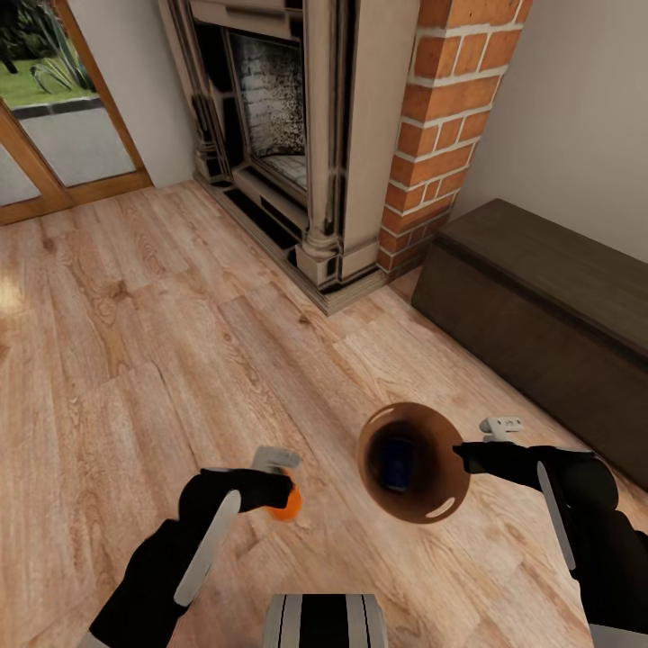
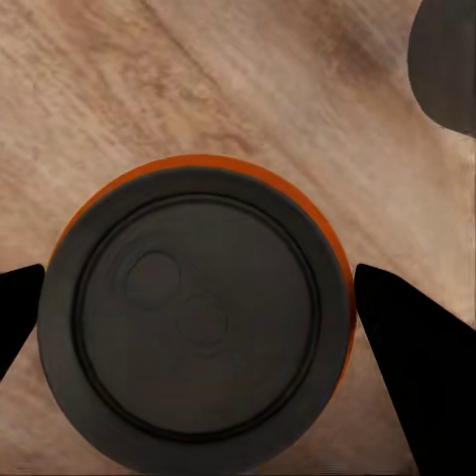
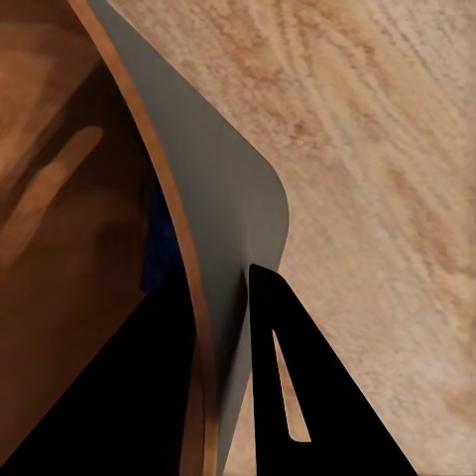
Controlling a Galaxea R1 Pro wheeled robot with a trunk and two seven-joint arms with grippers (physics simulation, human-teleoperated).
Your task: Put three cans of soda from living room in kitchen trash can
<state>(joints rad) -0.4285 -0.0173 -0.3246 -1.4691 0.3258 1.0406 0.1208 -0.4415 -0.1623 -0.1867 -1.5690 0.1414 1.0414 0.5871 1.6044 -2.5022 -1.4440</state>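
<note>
Room: a light wood plank floor (image 1: 162, 342) is seen, with a brick fireplace (image 1: 360, 135) at the far side and a glass door (image 1: 54, 117) at the far left. This appears to be the living room, so the kitchen is judged to be not yet reached.

Bench: a long low dark wood bench (image 1: 549, 315) is placed at the right, along the wall, just beside the fireplace.

Trash can: the tash can (image 1: 414, 462) is held above the floor at the near right. It is round, brown and copper-toned, with a thin rim and a dark inside. It is tilted so that its mouth is turned toward the camera. It is probably carried in this way so that cans can be dropped into it.

Right gripper: the right gripper (image 3: 223, 377) is closed on the rim of the bin, with one finger inside the wall and one outside.

Blue can: a blue can (image 1: 397, 463) is seen inside the bin, lying deep in the dark part.

Orange can: an orange can (image 2: 198, 317) is held at the near left, near the bin but apart from it. Its dark round top is turned to the wrist camera.

Left gripper: the left gripper (image 2: 198, 327) is closed on the orange can, one finger touching each side.

Third can: its place cannot be told.
</note>
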